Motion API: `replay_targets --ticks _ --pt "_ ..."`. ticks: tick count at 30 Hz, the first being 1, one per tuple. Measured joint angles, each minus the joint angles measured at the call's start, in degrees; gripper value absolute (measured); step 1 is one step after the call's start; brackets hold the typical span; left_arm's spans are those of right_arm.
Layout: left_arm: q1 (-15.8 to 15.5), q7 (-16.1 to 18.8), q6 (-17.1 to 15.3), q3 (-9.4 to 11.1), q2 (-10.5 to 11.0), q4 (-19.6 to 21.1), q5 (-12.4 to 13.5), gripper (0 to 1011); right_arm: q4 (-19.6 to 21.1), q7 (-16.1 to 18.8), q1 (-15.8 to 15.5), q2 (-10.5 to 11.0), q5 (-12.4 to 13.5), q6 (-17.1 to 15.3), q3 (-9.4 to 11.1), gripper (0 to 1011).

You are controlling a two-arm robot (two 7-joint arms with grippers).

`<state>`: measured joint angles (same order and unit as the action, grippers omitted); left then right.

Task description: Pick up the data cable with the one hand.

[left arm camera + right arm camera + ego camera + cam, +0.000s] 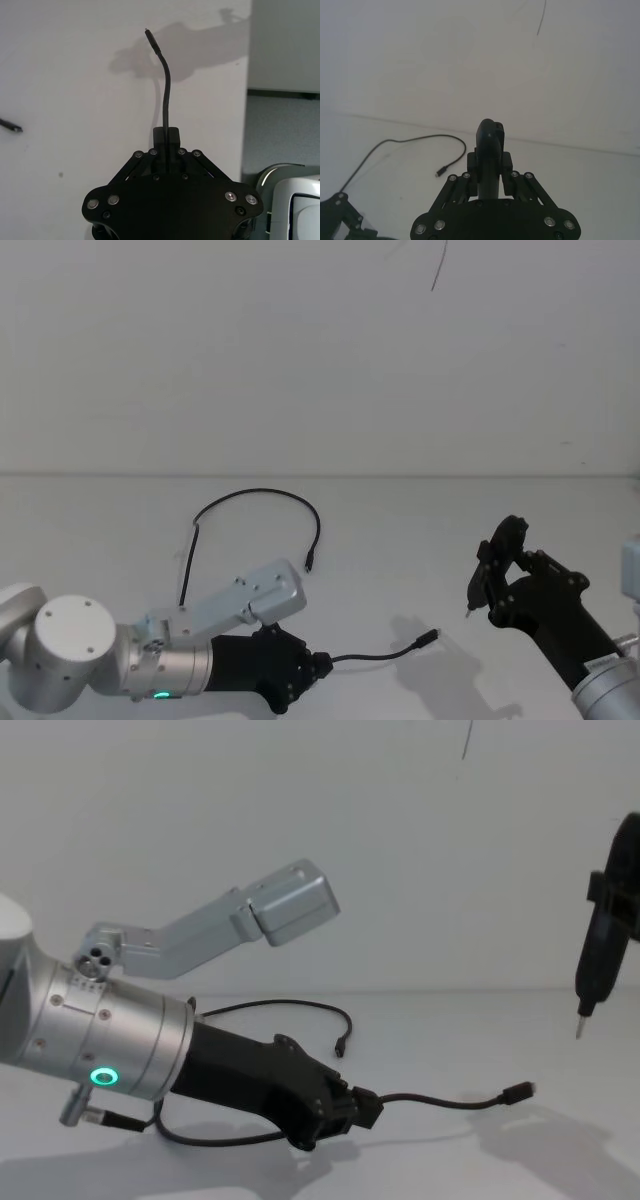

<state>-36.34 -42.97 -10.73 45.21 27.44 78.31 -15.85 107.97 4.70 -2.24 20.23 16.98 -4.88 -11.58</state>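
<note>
The data cable (pixel 255 492) is a thin black cord looping across the white table (pixel 400 540). My left gripper (pixel 322 663), blocky black on a silver wrist with a green ring light, is shut on the cable near one end. That short end (pixel 440 1100) sticks out past the fingers to a small plug (pixel 518 1092), held just above the table over its shadow. In the left wrist view the cable (pixel 165 85) rises from between the closed fingertips of the left gripper (pixel 166 134). The cable's other plug (pixel 309 566) lies on the table.
My right gripper (pixel 497 565) hovers at the right, shut on a slim black tool (pixel 600 940) with a small metal pin (pixel 578 1025) pointing down. A white wall (pixel 320 350) stands behind the table. The table's edge and a grey floor (pixel 280 130) appear in the left wrist view.
</note>
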Motion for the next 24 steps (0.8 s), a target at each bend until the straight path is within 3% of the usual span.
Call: replay_targets --ticks 9,24 --pt "2.37 -0.89 4.8 -1.03 2.8 4.22 0.22 41 4.23 -0.07 -1.16 0.19 0.46 -2.24 1.12 263" --pt "4.98 0.15 7.89 -3.03 5.15 8.37 0.32 41 9.74 -0.31 -3.6 1.5 0.66 -6.53 3.98 263"
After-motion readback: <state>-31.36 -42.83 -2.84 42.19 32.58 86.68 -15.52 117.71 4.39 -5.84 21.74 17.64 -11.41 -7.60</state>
